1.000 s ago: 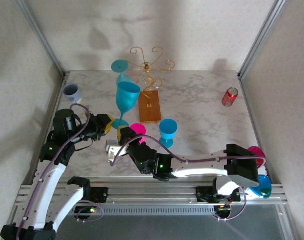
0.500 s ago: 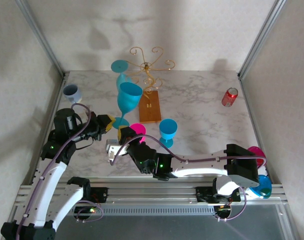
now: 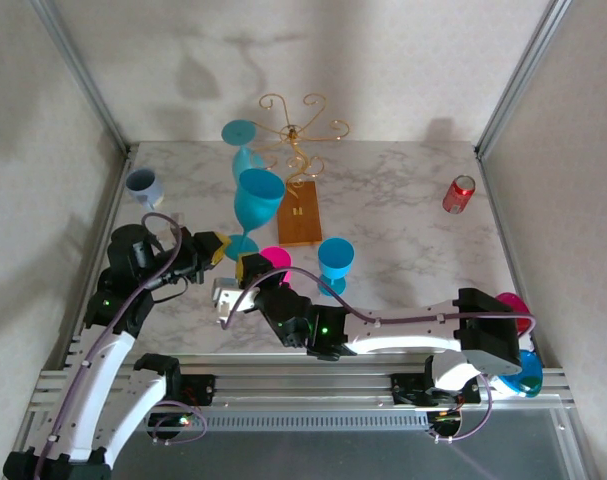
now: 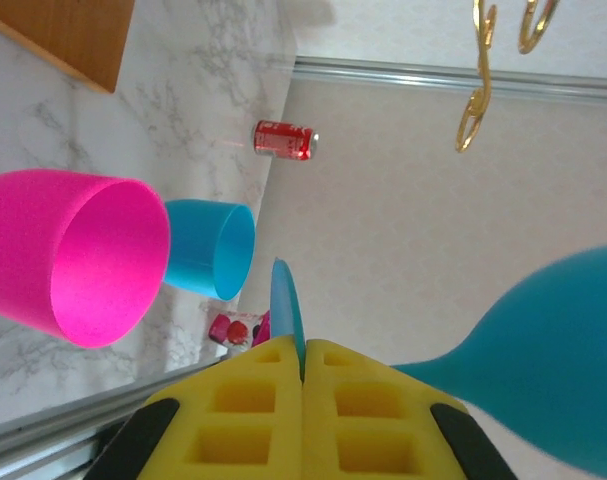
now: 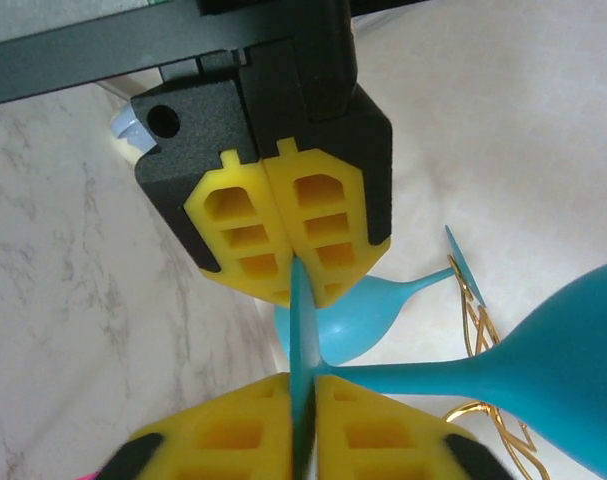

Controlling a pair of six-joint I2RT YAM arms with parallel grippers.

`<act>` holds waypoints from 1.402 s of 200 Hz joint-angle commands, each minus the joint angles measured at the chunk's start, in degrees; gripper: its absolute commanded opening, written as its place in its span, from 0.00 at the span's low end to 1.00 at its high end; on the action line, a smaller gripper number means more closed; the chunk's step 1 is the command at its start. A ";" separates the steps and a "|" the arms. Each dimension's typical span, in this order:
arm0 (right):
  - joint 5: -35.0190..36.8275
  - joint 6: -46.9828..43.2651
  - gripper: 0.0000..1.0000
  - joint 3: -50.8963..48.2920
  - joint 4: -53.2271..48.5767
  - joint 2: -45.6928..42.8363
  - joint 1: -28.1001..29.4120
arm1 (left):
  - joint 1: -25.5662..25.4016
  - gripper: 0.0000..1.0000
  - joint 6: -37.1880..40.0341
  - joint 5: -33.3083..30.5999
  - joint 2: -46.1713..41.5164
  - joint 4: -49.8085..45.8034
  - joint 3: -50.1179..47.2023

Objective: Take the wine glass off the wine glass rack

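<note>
Teal wine glass (image 3: 256, 198): off the wine glass rack (image 3: 301, 128), upright just in front of its wooden base, foot high over the tabletop (image 3: 403, 210).
Left hand (image 4: 303, 352): pinched tight on the foot's rim.
Right hand (image 5: 303, 390): narrow, nipping the same rim opposite.
Tip risk: tall bowl, thin-edge grips, so one uneven release could topple it.
Knock risk: pink cup (image 3: 276, 260) sits right beside.

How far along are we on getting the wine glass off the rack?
Done: the teal wine glass stands upright and looks clear of the gold wire rack. In hand: the left gripper and right gripper both pinch its round foot from opposite edges. Left: release it standing on the marble table. A lighter blue wine glass hangs upside down on the rack.
</note>
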 commanded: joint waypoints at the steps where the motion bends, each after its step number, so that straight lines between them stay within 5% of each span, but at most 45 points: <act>1: 0.39 3.67 0.17 2.06 -0.47 -3.83 -0.02 | 0.06 0.00 -0.14 -1.84 -0.80 3.96 -0.66; 73: 0.45 7.12 0.32 1.08 -3.31 -8.05 0.08 | 0.07 0.00 -0.20 -3.61 -0.65 4.92 -0.64; 175: -9.21 36.44 0.40 16.44 -40.64 -20.26 -0.27 | 0.14 0.00 3.51 -6.74 1.52 5.24 -1.48; 230: -26.42 56.09 0.51 37.91 -65.80 -17.71 -8.87 | 0.15 0.00 9.73 -10.04 2.27 2.32 -0.57; 280: -50.90 65.84 0.55 50.73 -78.09 -10.81 -22.17 | 0.05 0.00 11.73 -10.36 2.37 2.28 -1.02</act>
